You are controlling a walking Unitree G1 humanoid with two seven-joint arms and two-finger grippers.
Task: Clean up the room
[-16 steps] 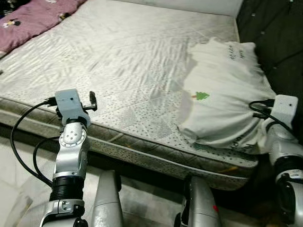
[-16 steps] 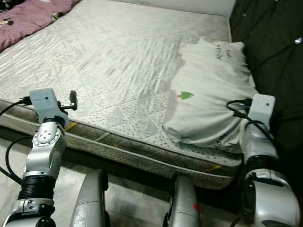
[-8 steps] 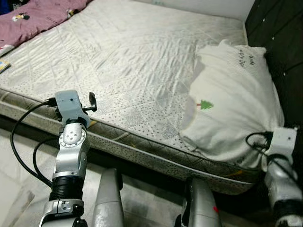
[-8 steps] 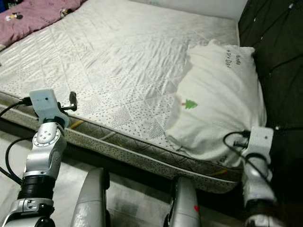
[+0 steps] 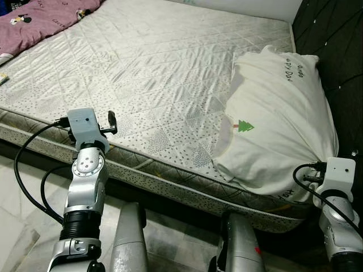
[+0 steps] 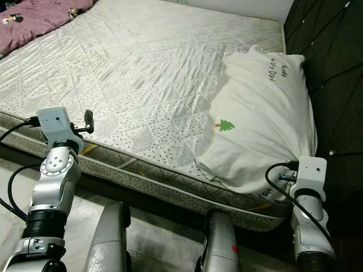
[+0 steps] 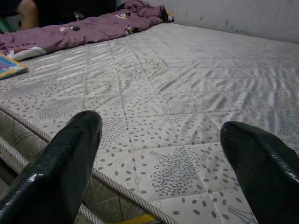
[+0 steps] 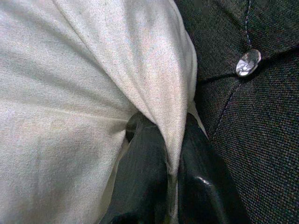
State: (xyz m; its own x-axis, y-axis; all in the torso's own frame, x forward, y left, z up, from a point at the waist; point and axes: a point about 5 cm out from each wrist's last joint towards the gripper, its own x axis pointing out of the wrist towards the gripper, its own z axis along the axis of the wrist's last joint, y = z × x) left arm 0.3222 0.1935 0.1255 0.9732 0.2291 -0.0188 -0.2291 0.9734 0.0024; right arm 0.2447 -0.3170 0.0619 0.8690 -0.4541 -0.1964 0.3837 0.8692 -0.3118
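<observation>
A white pillow (image 5: pixel 278 119) with a small green tree print lies on the right side of the bare quilted mattress (image 5: pixel 153 68), against the dark headboard (image 5: pixel 340 45). My right gripper (image 8: pixel 163 126) is shut on a fold of the pillow's fabric (image 8: pixel 154 84) at its near corner, by the mattress's front edge. The right wrist (image 5: pixel 339 171) sits just below that corner. My left gripper (image 7: pixel 161 135) is open, held over the mattress's front edge at the left, with nothing between its fingers (image 7: pixel 70 154).
A purple blanket (image 5: pixel 39 14) is bunched at the far left of the bed, with a colourful book (image 7: pixel 11 65) near it. A pale tiled floor (image 5: pixel 22 192) runs along the bed's front. My own legs (image 5: pixel 127 238) stand close to the bed frame.
The right arm has sunk lower at the pillow's near corner, still gripping the fabric. The camera has shifted slightly. The left arm has kept its place.
</observation>
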